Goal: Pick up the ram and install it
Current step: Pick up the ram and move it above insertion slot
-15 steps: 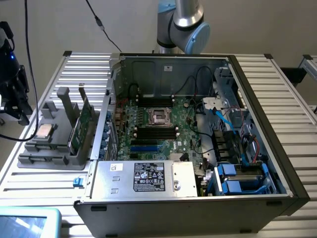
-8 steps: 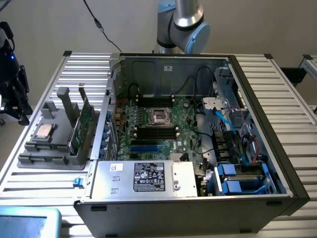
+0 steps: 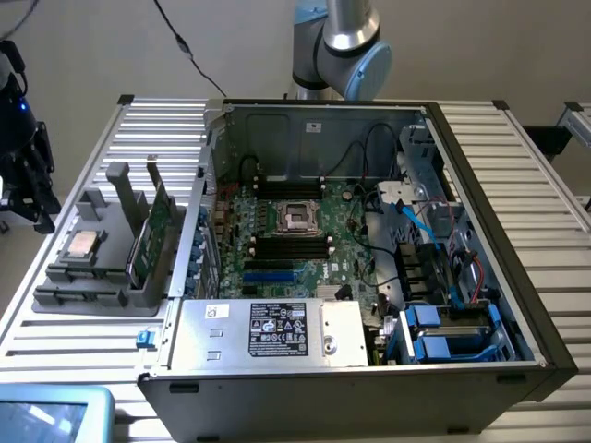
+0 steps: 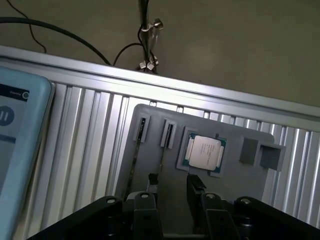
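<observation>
Our gripper [image 4: 173, 184] hangs with fingers apart and empty above the holder [image 3: 103, 236]. The ram [image 3: 150, 234] stands on edge in that holder, on the exterior view's left of the case [image 3: 517, 277]. We judge a good pick needs the fingers lined up along the stick, centred over its top edge, then a straight descent clear of the processor [image 4: 204, 152].

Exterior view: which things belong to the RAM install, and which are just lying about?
Job:
ram, standing on edge in the grey holder
black memory slots
gripper, open and empty, in the wrist view

Lying about:
processor chip
tablet
power supply
blue drive caddies
</observation>
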Motion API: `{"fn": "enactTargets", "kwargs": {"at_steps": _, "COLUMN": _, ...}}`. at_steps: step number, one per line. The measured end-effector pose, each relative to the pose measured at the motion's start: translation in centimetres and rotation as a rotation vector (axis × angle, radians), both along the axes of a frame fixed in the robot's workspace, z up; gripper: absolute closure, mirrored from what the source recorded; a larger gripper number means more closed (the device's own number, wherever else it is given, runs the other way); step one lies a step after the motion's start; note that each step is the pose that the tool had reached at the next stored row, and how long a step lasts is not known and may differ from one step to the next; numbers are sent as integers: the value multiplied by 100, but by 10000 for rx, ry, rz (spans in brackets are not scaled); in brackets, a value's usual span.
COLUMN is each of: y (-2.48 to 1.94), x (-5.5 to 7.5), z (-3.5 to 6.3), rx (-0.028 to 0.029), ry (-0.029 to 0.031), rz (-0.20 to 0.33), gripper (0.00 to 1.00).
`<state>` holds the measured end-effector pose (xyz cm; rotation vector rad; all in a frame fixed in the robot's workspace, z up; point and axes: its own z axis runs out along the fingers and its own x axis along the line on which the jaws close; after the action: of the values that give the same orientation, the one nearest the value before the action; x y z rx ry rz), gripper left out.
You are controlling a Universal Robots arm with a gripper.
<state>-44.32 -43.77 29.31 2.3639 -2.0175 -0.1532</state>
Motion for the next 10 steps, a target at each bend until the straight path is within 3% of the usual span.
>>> {"fn": "enactTargets", "kwargs": {"at_steps": 10, "y": 0, "x": 0, "z": 0, "rx": 0, "ry": 1, "rz": -1, "gripper": 64}}
